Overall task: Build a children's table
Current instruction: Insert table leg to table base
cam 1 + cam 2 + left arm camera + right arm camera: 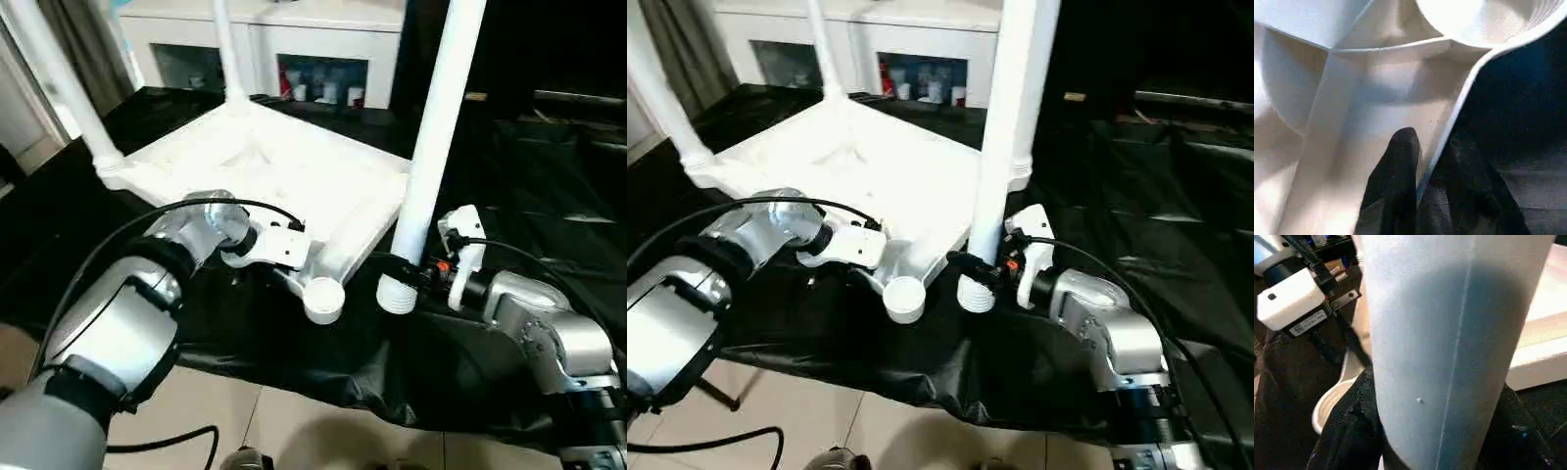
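The white table top (284, 166) lies upside down on a black cloth, ribbed underside up. Three legs stand in its sockets, one at the left (59, 78), one at the back and one at the right. The near corner socket (324, 300) is empty. My left gripper (1427, 142) straddles the top's rim beside that socket, one black finger (1398, 166) inside and one outside, closing on the rim. My right gripper (402, 269) is shut on a fourth leg (436, 127), held upright. That leg's ridged lower end (397, 294) hangs just right of the empty socket.
The black cloth (549, 196) covers the work surface and hangs over its near edge. Tiled floor (294, 431) with a black cable lies in front. A white cabinet (323, 39) with open shelves stands behind the table top.
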Motion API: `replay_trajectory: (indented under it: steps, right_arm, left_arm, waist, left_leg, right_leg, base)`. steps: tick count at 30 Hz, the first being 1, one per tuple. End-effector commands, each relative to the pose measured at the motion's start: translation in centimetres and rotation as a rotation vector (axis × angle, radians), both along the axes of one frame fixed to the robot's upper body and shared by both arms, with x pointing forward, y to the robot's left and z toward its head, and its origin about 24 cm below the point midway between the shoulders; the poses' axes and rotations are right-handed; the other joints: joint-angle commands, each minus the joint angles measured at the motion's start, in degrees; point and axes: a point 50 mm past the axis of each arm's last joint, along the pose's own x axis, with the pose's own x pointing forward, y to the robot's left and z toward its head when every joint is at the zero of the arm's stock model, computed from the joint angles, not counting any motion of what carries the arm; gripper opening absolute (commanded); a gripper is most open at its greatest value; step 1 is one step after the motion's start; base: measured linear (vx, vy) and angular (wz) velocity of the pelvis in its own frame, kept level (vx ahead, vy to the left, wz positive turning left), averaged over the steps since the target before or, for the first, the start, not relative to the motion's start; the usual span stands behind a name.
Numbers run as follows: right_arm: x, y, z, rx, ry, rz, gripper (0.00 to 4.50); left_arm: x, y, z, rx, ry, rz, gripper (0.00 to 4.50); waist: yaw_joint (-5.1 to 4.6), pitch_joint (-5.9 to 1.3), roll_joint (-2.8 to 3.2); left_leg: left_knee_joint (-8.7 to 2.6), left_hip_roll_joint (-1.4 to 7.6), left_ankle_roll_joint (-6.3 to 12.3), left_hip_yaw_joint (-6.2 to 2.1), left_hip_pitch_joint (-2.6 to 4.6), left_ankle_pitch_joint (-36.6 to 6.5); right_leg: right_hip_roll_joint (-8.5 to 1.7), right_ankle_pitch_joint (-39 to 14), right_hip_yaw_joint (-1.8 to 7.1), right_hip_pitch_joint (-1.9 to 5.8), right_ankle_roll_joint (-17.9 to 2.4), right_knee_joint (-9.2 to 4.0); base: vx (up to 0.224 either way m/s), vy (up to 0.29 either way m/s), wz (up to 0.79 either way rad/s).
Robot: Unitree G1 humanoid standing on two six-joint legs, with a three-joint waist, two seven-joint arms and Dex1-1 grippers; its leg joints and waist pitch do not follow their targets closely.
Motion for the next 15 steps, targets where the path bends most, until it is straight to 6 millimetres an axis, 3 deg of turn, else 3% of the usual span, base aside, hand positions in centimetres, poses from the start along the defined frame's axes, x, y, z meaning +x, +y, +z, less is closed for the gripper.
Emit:
replay_trajectory:
  steps: [1,3,4,7,11,15]
  right_arm:
    - [0.7,0.3,0.8,0.006,-0.036,-0.007,1.89]
    - [0.9,0.3,0.8,0.012,-0.029,-0.024,1.89]
    - [1.2,0.3,0.7,0.011,-0.023,-0.045,1.89]
    - [1.6,0.3,0.4,0.006,-0.014,-0.089,1.89]
    - [1.8,0.2,0.3,0.007,-0.011,-0.143,1.89]
    - [2.0,0.0,0.2,0.001,-0.003,-0.175,1.89]
  left_arm:
    - [-0.4,0.2,-0.7,-0.044,0.093,0.068,0.55]
    - [-0.5,-0.3,-0.9,-0.097,0.124,0.117,0.55]
    - [-0.5,-0.9,-1.2,-0.151,0.149,0.170,0.44]
    - [-0.7,-1.4,-2.2,-0.224,0.173,0.269,0.36]
    - [-1.1,-1.6,-3.8,-0.276,0.174,0.401,0.25]
    - [-1.3,-1.9,-4.4,-0.359,0.139,0.457,0.21]
  waist:
    - [0.54,-4.34,-0.92]
    - [0.56,-4.44,-0.73]
    - [0.66,-4.50,-1.20]
    - [0.82,-4.43,-1.01]
    - [0.67,-4.23,-1.20]
    - [0.18,-3.80,-1.92]
  left_leg:
    - [-3.99,0.22,0.08,-0.07,0.81,-14.38]
    - [-3.87,0.30,0.52,0.01,0.88,-13.95]
    - [-3.81,0.30,1.08,0.07,0.85,-13.31]
    - [-3.73,0.27,1.54,0.19,0.91,-13.11]
    - [-3.84,0.07,1.65,0.22,0.94,-14.20]
    - [-4.15,-0.03,1.24,0.13,1.00,-16.43]
  right_leg:
    - [-2.53,-13.50,1.22,3.09,-13.94,-4.39]
    - [-2.45,-11.04,1.22,3.04,-15.24,-4.15]
    - [-2.46,-9.66,1.20,3.13,-15.87,-4.01]
    - [-2.50,-9.67,1.21,3.07,-16.48,-4.06]
    - [-2.39,-13.05,1.21,3.09,-14.78,-4.54]
    - [-2.44,-23.29,1.06,2.96,-10.92,-5.57]
  base:
    - [0.000,0.000,0.00]
    - [0.000,0.000,0.00]
    - [0.000,0.000,0.00]
    - [0.000,0.000,0.00]
    - [0.000,0.000,0.00]
    - [0.000,0.000,0.00]
